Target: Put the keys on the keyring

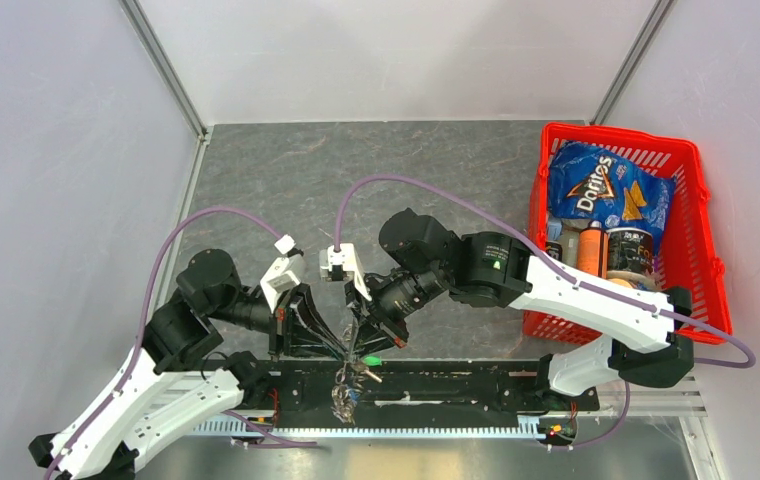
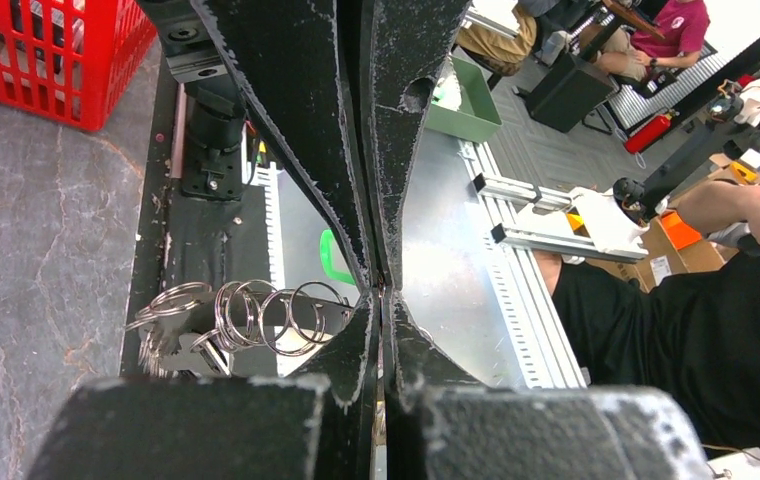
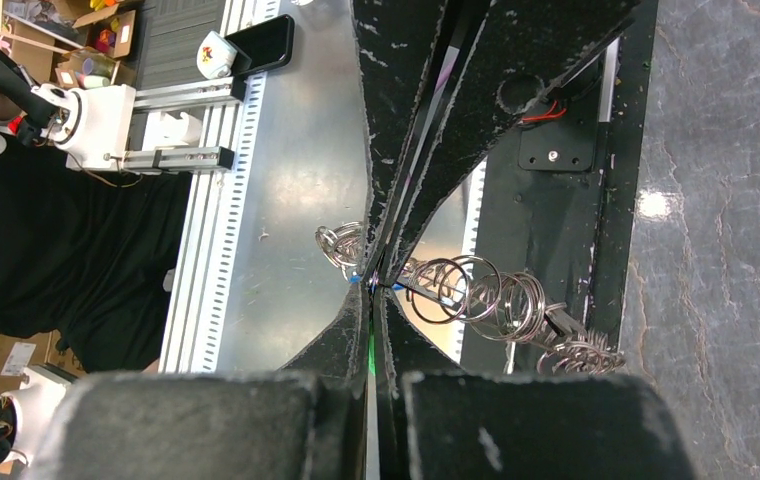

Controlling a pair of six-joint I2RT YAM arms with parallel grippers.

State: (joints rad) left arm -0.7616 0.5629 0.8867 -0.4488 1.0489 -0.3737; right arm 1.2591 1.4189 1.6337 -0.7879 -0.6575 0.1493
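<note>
Keyring (image 2: 256,318): a chain of coiled rings held over the black base plate (image 1: 456,385) at the counter's (image 1: 286,180) near edge. Green key (image 1: 369,358) sits just beside it. Left tool (image 2: 383,312) and right tool (image 3: 374,305) are both clenched, tips meeting at the rings, probably to pass them from the right tool to the left. What each one pinches cannot be told.

Green-headed key (image 1: 370,358), just above the keyring (image 2: 256,318), bunched silver wire loops fanned out sideways
</note>
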